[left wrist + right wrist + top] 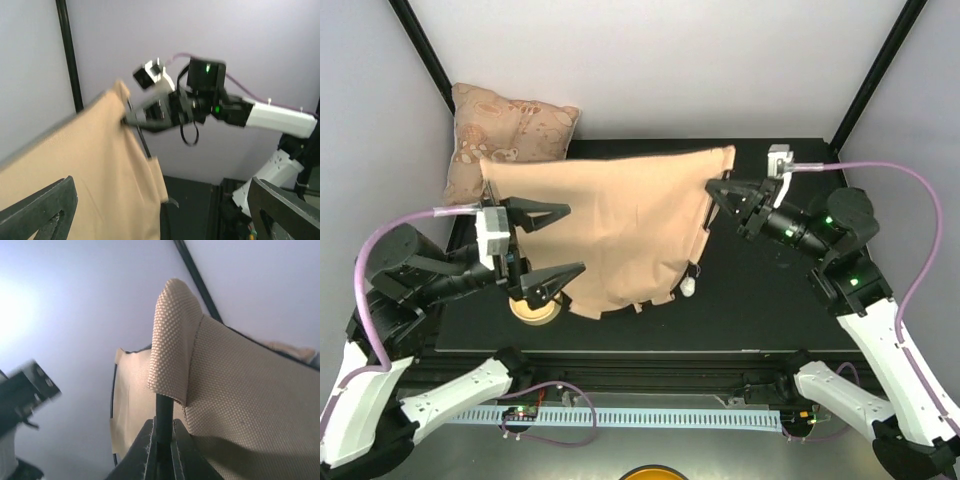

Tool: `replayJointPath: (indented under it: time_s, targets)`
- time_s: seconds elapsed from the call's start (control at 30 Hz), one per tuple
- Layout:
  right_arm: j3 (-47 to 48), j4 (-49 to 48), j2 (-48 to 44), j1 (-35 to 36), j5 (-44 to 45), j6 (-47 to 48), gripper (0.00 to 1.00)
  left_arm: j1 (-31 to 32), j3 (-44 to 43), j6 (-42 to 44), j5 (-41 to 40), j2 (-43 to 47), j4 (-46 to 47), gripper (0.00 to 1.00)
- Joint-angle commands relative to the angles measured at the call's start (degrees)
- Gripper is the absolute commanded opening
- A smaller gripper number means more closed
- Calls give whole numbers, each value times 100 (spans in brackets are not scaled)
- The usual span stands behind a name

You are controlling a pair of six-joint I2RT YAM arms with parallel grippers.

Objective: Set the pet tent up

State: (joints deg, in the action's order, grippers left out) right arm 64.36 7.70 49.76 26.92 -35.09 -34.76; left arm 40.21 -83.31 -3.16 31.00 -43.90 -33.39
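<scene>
Left fingers (540,210) stand wide, empty, beside the pet tent (620,220); right fingers (728,190) clamp its pole (163,420); raising underway, seemingly; next, left needs a grip on canvas.

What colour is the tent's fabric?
The pet tent is plain tan; clearest in the right wrist view.

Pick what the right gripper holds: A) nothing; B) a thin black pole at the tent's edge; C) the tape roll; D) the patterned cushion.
B: the right wrist view shows the right gripper shut on a thin black pole that runs into a tan sleeve of the pet tent.
</scene>
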Motion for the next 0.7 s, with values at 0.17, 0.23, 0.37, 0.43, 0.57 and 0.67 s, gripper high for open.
replayJointPath:
  time_s: [0.17,0.23,0.37,0.43,0.57,0.67]
  targets:
    - [1515,-506,83,6,1947,-1215,1,125,1792,-552,413,228,913,84]
    - [1570,-713,22,3,2198,-1350,1,236,2096,-485,342,297,1351,83]
    - [1670,-1057,-47,-1,2640,-1549,1,557,2401,79,-152,267,1747,77]
    - [1845,-1008,11,-1,2779,-1598,1,783,2415,501,-409,126,1755,71]
    - [2104,-1095,147,-2,2941,-1757,1,1127,2648,1276,-800,-116,2003,69]
    - [2308,-1216,243,2,3075,-1893,1,1130,3186,1601,-1237,-192,2619,73]
